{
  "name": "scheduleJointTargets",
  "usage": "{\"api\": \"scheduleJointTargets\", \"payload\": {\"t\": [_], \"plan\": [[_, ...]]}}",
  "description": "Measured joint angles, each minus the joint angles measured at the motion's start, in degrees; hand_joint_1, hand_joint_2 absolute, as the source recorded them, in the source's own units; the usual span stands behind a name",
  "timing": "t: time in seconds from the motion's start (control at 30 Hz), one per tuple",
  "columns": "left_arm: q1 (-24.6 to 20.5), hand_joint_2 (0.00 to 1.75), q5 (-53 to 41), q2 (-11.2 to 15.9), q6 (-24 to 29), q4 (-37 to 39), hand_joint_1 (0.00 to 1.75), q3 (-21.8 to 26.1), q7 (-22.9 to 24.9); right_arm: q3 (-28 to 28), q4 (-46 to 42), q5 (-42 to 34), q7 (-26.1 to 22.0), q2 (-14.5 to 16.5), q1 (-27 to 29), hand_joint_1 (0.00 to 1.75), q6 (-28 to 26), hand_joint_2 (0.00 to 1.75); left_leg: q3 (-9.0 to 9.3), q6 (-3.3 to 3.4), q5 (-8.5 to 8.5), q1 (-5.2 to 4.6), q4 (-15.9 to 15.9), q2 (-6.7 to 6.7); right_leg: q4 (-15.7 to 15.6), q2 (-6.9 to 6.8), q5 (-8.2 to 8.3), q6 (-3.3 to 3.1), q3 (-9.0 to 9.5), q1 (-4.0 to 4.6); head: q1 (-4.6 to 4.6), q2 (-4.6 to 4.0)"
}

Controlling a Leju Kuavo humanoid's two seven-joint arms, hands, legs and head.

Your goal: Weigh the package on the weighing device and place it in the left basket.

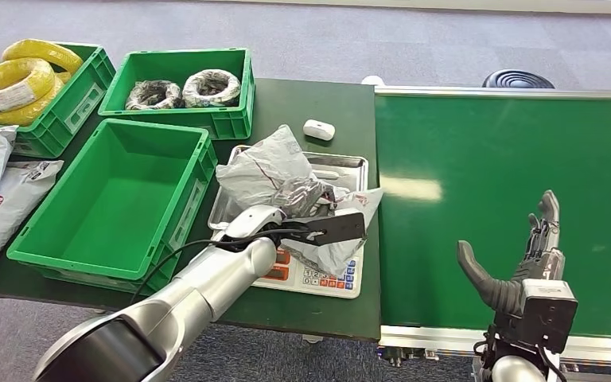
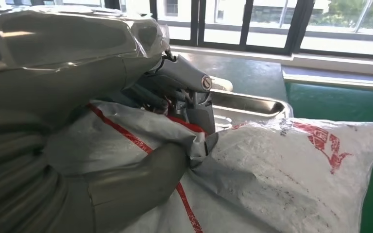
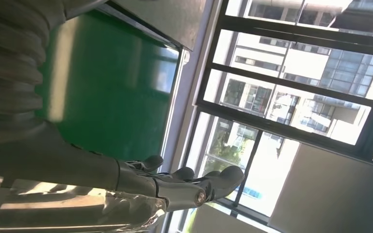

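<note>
A: Where is the package?

B: It is a grey, crinkly bag with red marks; it lies on the shiny tray of the weighing device, and part of it hangs over the buttons at the front.

A: What is the left hand doing?

B: It is on the package; up close, the thumb and the dark fingers squeeze a fold of the bag between them, so the hand holds it.

A: And the right hand?

B: It is up over the green belt; its fingers are straight and spread apart, and it holds nothing.

A: Where is the left basket?

B: It is the green one just beside the weighing device; behind it, another green bin has two wire rolls in it.

A: Anything else?

B: A small white thing sits on the table behind the tray.
</note>
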Motion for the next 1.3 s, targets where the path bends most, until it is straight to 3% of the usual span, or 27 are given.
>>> {"api": "scheduleJointTargets", "payload": {"t": [0.3, 0.53, 0.67, 0.83, 1.07, 1.1, 1.23, 1.3], "plan": [[1.83, 1.75, 3.78, 3.49, 6.12, -12.71, 1.75, 6.50, -3.65, -2.61, -3.01, 0.53, -0.24, 1.85, 1.33, 0.00, 1.12, 1.75, -0.02, 0.00, 0.00, 0.00, 0.00, 0.02, 0.01, 0.01, 0.00, 0.00, -0.02, 0.00, 0.01, 0.00], [4.92, 1.75, 11.16, 10.86, 11.72, -33.52, 1.75, 18.37, -4.41, -6.18, -7.40, -3.49, -1.94, 3.12, 5.49, 0.00, -0.40, 1.75, -0.04, -0.02, -0.01, 0.03, -0.05, 0.13, 0.02, 0.12, -0.03, -0.04, -0.10, 0.04, -0.01, -0.01], [7.24, 1.75, 13.53, 14.51, 14.93, -40.50, 1.75, 25.44, -6.01, -8.03, -10.18, -4.40, -2.66, 4.13, 7.69, 0.00, -0.34, 1.75, -0.04, -0.02, -0.01, 0.04, -0.10, 0.19, 0.03, 0.15, -0.06, -0.09, -0.11, 0.06, 0.00, 0.00], [9.30, 1.75, 13.78, 18.91, 20.73, -43.56, 1.75, 34.75, -7.33, -8.66, -11.11, -3.65, -2.80, 5.00, 8.08, 0.00, -0.21, 1.75, -0.01, -0.03, 0.00, 0.05, -0.11, 0.34, 0.04, 0.21, -0.07, -0.10, -0.10, 0.07, 0.02, 0.00], [10.99, 1.75, 9.04, 21.96, 21.39, -41.70, 1.75, 42.99, -4.77, -8.66, -11.10, -2.98, -2.66, 5.19, 7.92, 0.00, -0.86, 1.75, -0.02, -0.03, 0.00, 0.04, -0.10, 0.28, 0.03, 0.18, -0.06, -0.09, -0.09, 0.01, 0.03, 0.00], [11.25, 1.75, 8.37, 22.14, 21.39, -41.27, 1.70, 43.50, -4.41, -8.66, -11.10, -2.99, -2.63, 5.19, 7.92, 0.00, -0.90, 1.75, -0.02, -0.03, 0.00, 0.03, -0.10, 0.28, 0.03, 0.18, -0.06, -0.09, -0.09, 0.01, 0.03, 0.00], [11.57, 1.75, 4.67, 22.61, 19.77, -38.94, 0.01, 44.54, -0.95, -8.66, -11.10, -2.97, -2.46, 5.19, 7.88, 0.00, -1.25, 1.75, -0.02, -0.03, 0.00, 0.01, -0.09, 0.27, 0.01, 0.18, -0.06, -0.09, -0.09, 0.01, 0.03, 0.00], [11.36, 1.75, 3.66, 22.83, 16.32, -36.66, 0.00, 44.67, 0.72, -8.66, -11.10, -2.86, -2.27, 5.19, 7.69, 0.00, -1.32, 1.75, -0.01, -0.03, 0.00, 0.00, -0.09, 0.26, 0.01, 0.18, -0.06, -0.09, -0.09, 0.01, 0.03, 0.00]]}}
